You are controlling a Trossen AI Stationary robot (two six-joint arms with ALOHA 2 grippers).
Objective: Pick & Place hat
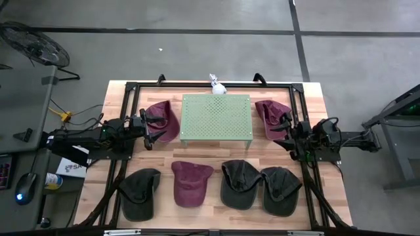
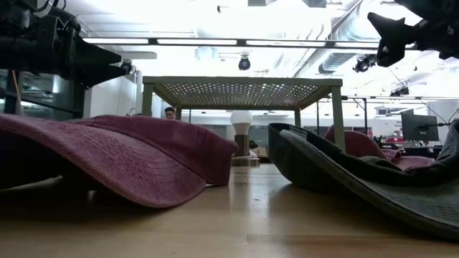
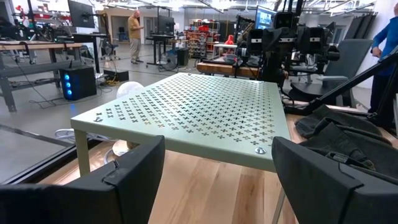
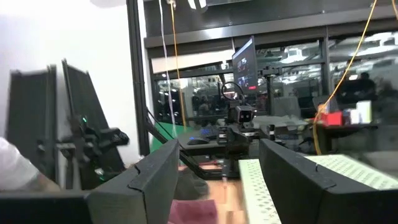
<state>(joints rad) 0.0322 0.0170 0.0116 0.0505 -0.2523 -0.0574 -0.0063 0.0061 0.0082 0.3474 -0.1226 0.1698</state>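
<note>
Your left gripper (image 1: 155,128) stood with its jaws wide and empty, just above the maroon cloth cap (image 1: 164,120) that lay on the wooden table (image 1: 118,98) left of the pale green perforated metal stand (image 1: 216,117). Your right gripper (image 1: 283,128) also had its fingers apart with nothing between them, raised over the second maroon cap (image 1: 270,113) on the stand's right side. Along the near edge of the table lay a dark olive cap (image 1: 140,190), a third maroon cap (image 1: 191,182) and two more dark caps (image 1: 260,186).
</note>
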